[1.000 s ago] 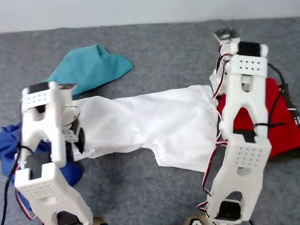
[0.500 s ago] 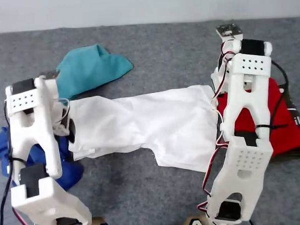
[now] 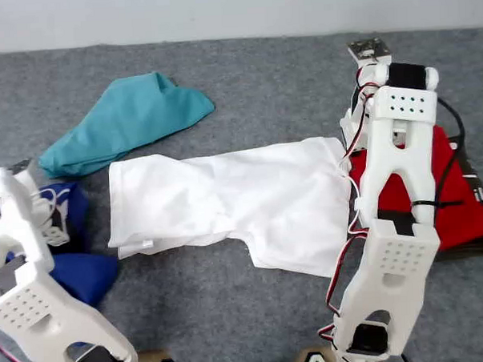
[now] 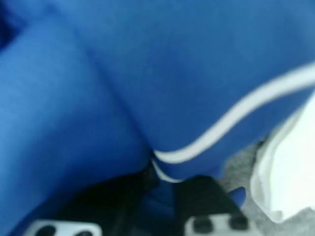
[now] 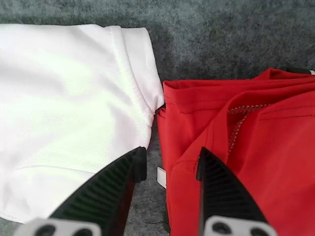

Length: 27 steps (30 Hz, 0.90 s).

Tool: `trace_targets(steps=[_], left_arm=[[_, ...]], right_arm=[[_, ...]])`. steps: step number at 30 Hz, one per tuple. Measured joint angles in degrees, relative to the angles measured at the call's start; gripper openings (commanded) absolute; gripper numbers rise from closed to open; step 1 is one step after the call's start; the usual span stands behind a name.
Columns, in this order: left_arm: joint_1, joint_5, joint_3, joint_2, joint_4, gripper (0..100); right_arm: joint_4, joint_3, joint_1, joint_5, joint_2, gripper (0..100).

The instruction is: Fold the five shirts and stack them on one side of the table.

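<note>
Shows white shirt [image 3: 226, 202] spread flat for folding, right gripper [image 5: 170, 155] jaws apart over its edge beside red shirt [image 5: 246, 123], left gripper [image 4: 152, 169] pinching blue shirt [image 4: 147, 73], probably to clear room.

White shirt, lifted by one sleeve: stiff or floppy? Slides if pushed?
Likely floppy: the white shirt lies limp with soft creases, so it should drape and trail. Pushed, it would probably bunch rather than slide, since the grey table looks rough.

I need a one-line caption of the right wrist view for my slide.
Open right gripper hovers where the white shirt meets the red shirt.
</note>
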Motion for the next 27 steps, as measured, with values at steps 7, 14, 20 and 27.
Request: trace_targets(steps=[7,14,20,27], left_arm=[[-12.1,0.1,-14.1,3.7,1.6,2],[-20.6,1.8,-28.4,4.4,8.4,2],[-14.1,1.8,-25.3,1.6,11.7,7],[2.1,-5.6,-19.1,-12.3,11.9,18]], right_arm=[[0.0,0.0,0.0,0.0,0.0,17.9],[0.0,0.0,0.0,0.0,0.0,17.9],[0.0,0.0,0.0,0.0,0.0,17.9],[0.4,0.0,0.0,2.5,0.0,11.1]])
